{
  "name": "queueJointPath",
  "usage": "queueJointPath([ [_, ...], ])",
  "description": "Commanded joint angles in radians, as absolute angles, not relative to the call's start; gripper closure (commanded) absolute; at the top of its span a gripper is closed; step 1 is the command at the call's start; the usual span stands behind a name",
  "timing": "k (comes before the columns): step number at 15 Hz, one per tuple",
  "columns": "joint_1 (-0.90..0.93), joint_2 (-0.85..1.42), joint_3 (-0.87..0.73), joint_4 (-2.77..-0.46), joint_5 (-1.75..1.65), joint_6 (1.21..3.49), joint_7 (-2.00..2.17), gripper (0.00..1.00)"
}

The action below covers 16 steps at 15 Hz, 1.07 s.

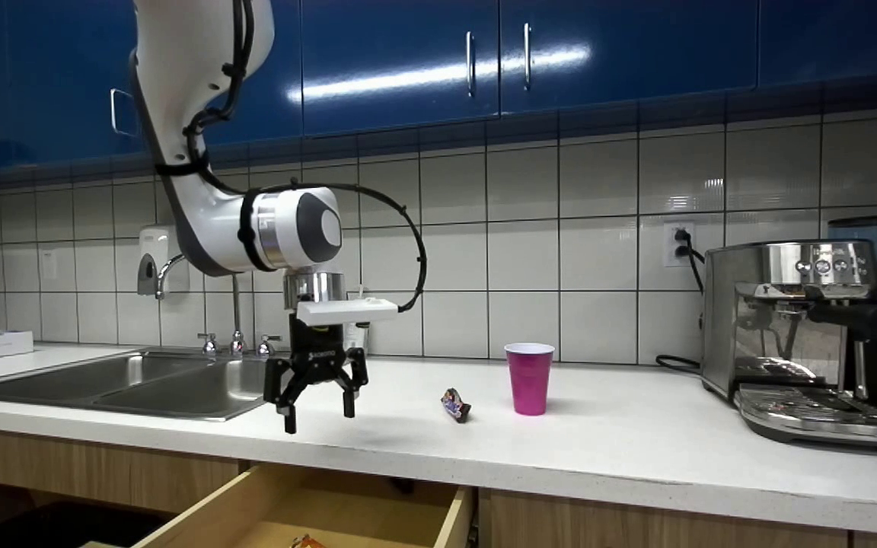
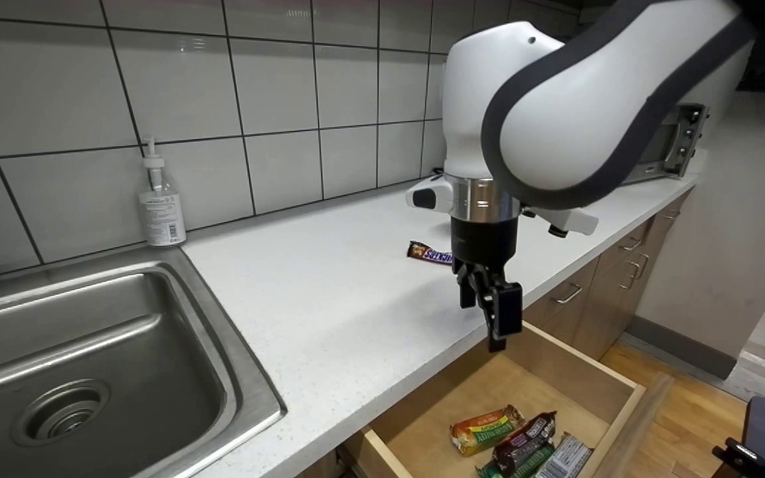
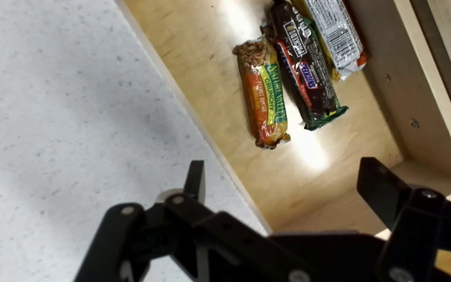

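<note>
Ideally, the empty gripper, spread wide above the front edge of the counter, should move outward before any dip toward the Nature Valley bar (inside the drawer), avoiding a knock.

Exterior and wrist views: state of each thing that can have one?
Claw: open, holding nothing
Drawer: pulled open
Snack bars in the drawer: lying, wrapped
Snickers bar on the counter: lying, wrapped
Pink cup: upright, contents hidden
Pump bottle: upright
Upper cabinet doors: shut
Espresso machine: on or off, can't tell
</note>
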State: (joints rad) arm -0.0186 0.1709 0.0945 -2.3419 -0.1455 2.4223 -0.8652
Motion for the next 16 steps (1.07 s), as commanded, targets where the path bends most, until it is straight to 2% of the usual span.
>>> queueJointPath([
  [1,-0.012,0.208,0.079,-2.223,-0.118,2.349,-0.808,0.0],
  [16,-0.061,0.494,0.015,-1.775,-0.116,2.305,-0.551,0.0],
])
